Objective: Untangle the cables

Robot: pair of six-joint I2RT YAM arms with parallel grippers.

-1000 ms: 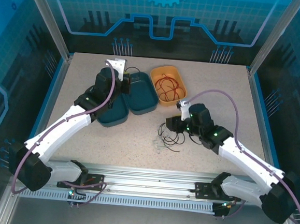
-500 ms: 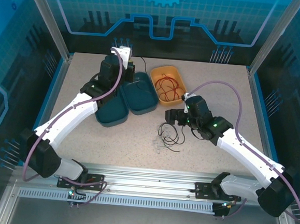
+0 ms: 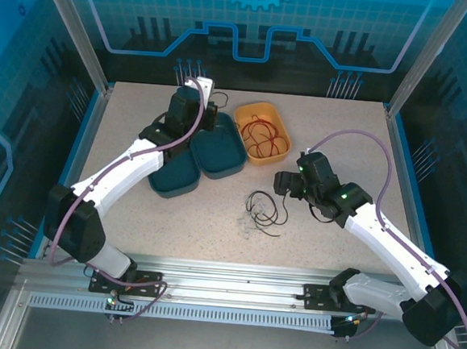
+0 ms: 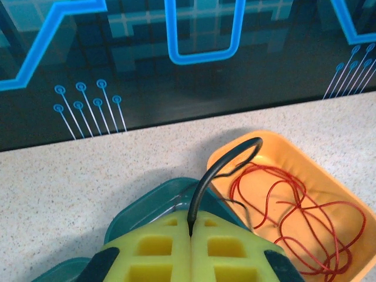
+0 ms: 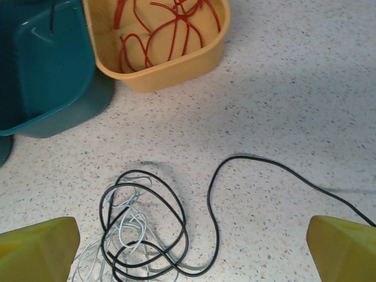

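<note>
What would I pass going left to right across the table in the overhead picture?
A dark teal tray → second teal tray → orange tray holding the red cable. The black and whitish tangle lies nearer than the orange tray and overlaps it sideways, so it is left out.

**Surfaces and finishes**

- Pale speckled stone-look tabletop (image 5: 282,88): matt, finely grained.
- Rounded orange plastic tray (image 5: 170,67): smooth moulding, low sheen.
- Rounded teal plastic tray (image 5: 53,76): smooth, slightly glossier, with highlights along the rim.
- Thin red cable (image 4: 288,217): smooth sheath, faint gloss.
- Thin black cable (image 5: 215,223): smooth sheath, slight shine.
- Whitish cable (image 5: 126,226): translucent-looking sheath.
- Left pincer (image 4: 191,232): yellow pads (image 4: 158,252), matt and soft-looking, with square recesses.
- Second black cable (image 4: 217,170), pinched between those pads: semi-matt sheath.
- Front frame rail (image 3: 234,273): bare brushed metal.
- White arm shells (image 3: 120,178): glossy plastic.
</note>
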